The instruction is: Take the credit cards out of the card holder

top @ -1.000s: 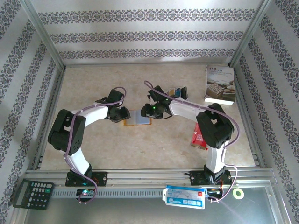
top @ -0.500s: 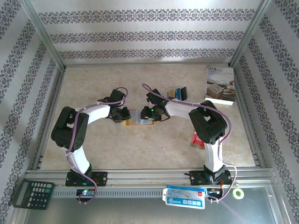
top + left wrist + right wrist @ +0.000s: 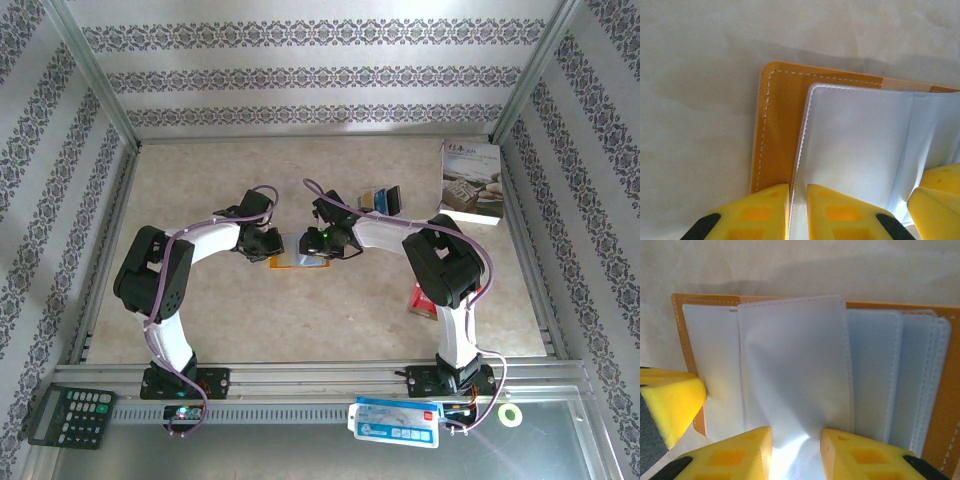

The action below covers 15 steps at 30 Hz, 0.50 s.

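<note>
From above: orange-tan leather-like folding card holder open at centre of beige table, left gripper at its 10 o'clock, right gripper at 2 o'clock. Left wrist: fingers nearly closed on grey-white inner panel edge. Right wrist: jaws part open over bunched middle panel at 6 o'clock.

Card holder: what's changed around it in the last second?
The left gripper slid right, over the card holder edge, and closed on an inner panel there. The right arm's elbow drew in leftward. The right gripper came down over an inner sleeve, still part open; the holder roughly kept its place, and the white book did not move.
</note>
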Each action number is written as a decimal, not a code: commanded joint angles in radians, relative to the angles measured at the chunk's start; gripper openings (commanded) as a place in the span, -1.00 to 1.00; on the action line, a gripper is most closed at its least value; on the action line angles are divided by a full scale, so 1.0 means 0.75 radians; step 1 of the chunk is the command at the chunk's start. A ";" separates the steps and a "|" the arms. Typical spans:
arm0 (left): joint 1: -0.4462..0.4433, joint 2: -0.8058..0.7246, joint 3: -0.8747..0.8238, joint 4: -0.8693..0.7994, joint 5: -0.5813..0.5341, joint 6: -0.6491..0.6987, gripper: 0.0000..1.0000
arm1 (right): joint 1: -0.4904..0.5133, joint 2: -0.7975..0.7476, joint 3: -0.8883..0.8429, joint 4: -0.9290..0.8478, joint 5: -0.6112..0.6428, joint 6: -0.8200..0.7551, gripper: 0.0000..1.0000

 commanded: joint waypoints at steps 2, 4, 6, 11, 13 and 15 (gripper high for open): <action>-0.042 0.044 0.028 -0.016 0.097 0.026 -0.67 | -0.009 0.068 -0.043 -0.014 0.022 0.035 -0.30; -0.042 0.015 0.012 0.027 0.138 0.027 -0.67 | -0.015 0.045 -0.056 0.017 0.001 0.052 -0.32; -0.040 -0.030 0.003 0.040 0.126 0.023 -0.66 | -0.020 0.009 -0.065 0.049 -0.015 0.061 -0.32; -0.004 -0.207 -0.047 0.091 0.090 -0.002 -0.64 | -0.030 -0.180 -0.053 0.094 -0.010 0.066 -0.31; 0.023 -0.297 -0.058 0.064 0.024 0.005 -0.61 | -0.036 -0.283 -0.054 0.089 0.043 0.052 -0.27; 0.052 -0.385 -0.064 0.021 -0.050 0.018 -0.50 | -0.044 -0.378 -0.067 0.076 0.119 0.019 -0.16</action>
